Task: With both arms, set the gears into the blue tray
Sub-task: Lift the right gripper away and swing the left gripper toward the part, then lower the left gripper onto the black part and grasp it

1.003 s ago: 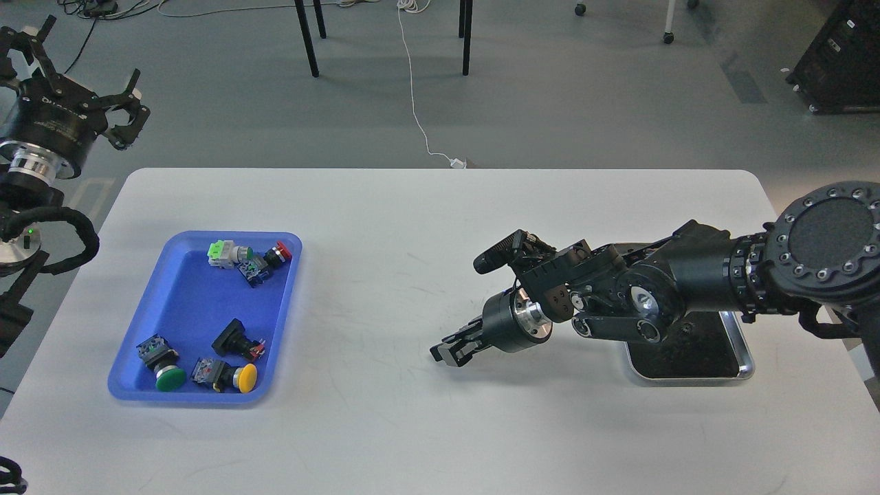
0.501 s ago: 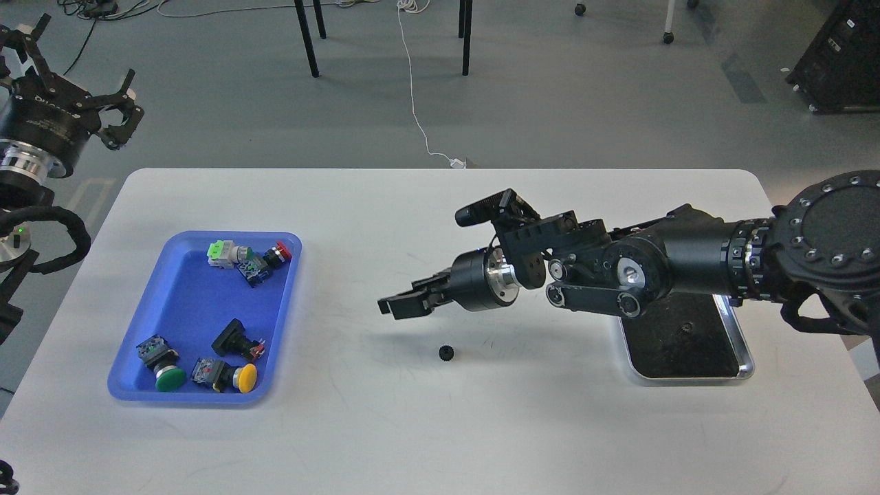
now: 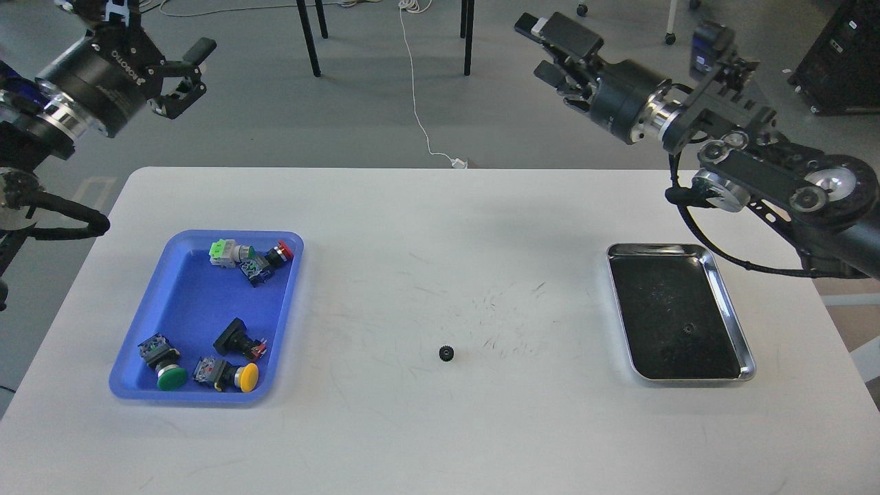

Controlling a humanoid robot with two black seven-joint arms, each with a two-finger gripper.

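One tiny black gear (image 3: 446,353) lies alone on the white table, near the middle and toward the front. A second small dark gear (image 3: 686,328) rests on the dark bottom of the steel tray (image 3: 746,344) at the right. The blue tray (image 3: 194,302) sits at the left and holds several push-button switches. My left gripper (image 3: 189,79) hangs open high above the table's back left corner, holding nothing. My right gripper (image 3: 540,48) is open and empty, raised beyond the table's back edge, far from both gears.
Push-button switches with green (image 3: 171,377), yellow (image 3: 247,377) and red (image 3: 284,249) caps fill parts of the blue tray. Beyond the table are chair legs (image 3: 308,38) and a white cable (image 3: 412,89) on the floor.
My right gripper left a gear on the table's middle, then rose and swung back to the upper right. My left gripper lifted and turned inward. The steel tray is now uncovered.
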